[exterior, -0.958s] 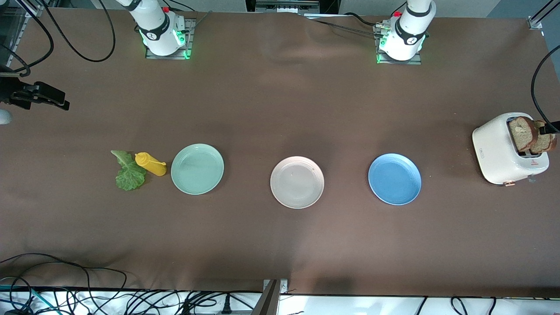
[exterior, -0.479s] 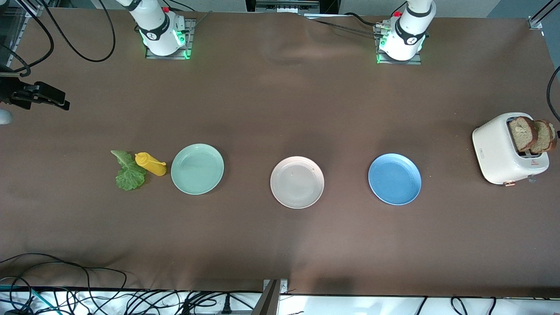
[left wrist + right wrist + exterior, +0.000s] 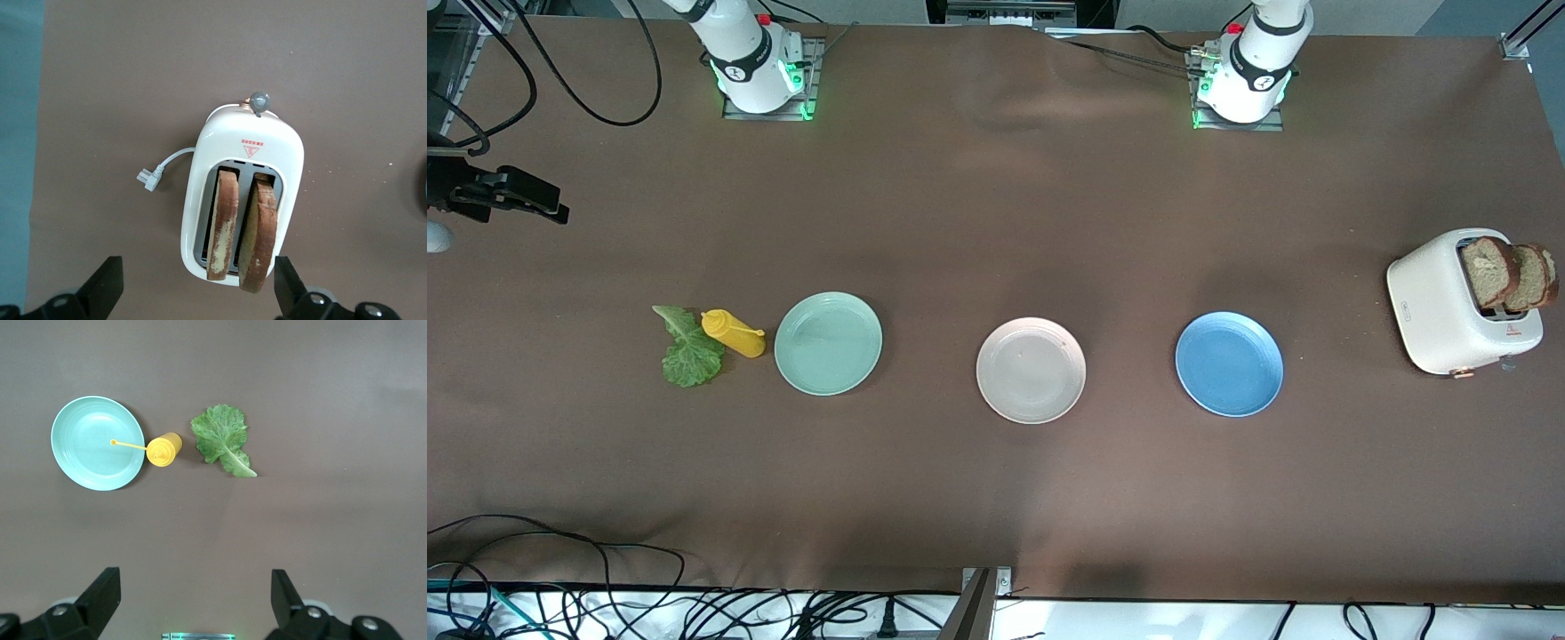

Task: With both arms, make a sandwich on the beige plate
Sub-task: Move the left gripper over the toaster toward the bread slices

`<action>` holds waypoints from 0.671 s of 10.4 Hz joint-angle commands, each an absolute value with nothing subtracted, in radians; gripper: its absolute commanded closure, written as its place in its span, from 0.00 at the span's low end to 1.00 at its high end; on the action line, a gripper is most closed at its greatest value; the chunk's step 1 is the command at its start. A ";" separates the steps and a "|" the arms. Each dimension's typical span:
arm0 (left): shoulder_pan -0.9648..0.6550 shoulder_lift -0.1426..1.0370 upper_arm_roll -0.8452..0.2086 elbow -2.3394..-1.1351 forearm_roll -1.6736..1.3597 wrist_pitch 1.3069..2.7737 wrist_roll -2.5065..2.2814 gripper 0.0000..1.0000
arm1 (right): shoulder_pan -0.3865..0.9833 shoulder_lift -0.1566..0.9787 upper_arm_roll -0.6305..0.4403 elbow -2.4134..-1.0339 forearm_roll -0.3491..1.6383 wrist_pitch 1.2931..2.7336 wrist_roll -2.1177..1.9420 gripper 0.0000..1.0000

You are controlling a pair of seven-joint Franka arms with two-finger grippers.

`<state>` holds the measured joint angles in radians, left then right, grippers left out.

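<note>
The beige plate [image 3: 1032, 370] lies bare at the table's middle. Two brown bread slices [image 3: 1489, 271] [image 3: 1534, 277] stand in a white toaster [image 3: 1436, 302] at the left arm's end. My left gripper [image 3: 197, 293] is open high over the toaster [image 3: 247, 140], its fingers [image 3: 107, 283] wide of both slices [image 3: 223, 223] [image 3: 260, 233]; it is outside the front view. The green lettuce leaf [image 3: 689, 351] lies flat at the right arm's end. My right gripper [image 3: 193, 600] is open and empty, high over the table between its base and the lettuce [image 3: 220, 437].
A yellow squeeze bottle [image 3: 732, 333] lies between the lettuce and the mint-green plate [image 3: 828, 343]; both also show in the right wrist view [image 3: 163, 449] [image 3: 98, 443]. A blue plate [image 3: 1230, 364] sits between the beige plate and the toaster. A black part of the right arm [image 3: 507, 194] shows at the edge.
The left gripper's black tip and cable, seen beside the bread one second ago, have moved out of the front view. The right arm has barely shifted. Nothing on the table moved.
</note>
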<state>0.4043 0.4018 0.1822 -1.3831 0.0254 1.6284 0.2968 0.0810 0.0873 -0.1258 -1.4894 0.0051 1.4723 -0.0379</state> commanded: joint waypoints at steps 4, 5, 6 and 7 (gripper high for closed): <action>0.433 0.449 0.181 -1.397 0.002 1.657 0.295 0.04 | 0.078 0.086 -0.126 -1.471 0.020 1.453 -0.040 0.00; 0.433 0.449 0.179 -1.413 0.000 1.657 0.284 0.04 | 0.078 0.086 -0.126 -1.471 0.020 1.453 -0.040 0.00; 0.431 0.451 0.179 -1.439 0.000 1.658 0.261 0.04 | 0.078 0.086 -0.126 -1.471 0.020 1.453 -0.040 0.00; 0.428 0.451 0.179 -1.454 0.000 1.658 0.249 0.04 | 0.080 0.086 -0.126 -1.471 0.020 1.453 -0.040 0.00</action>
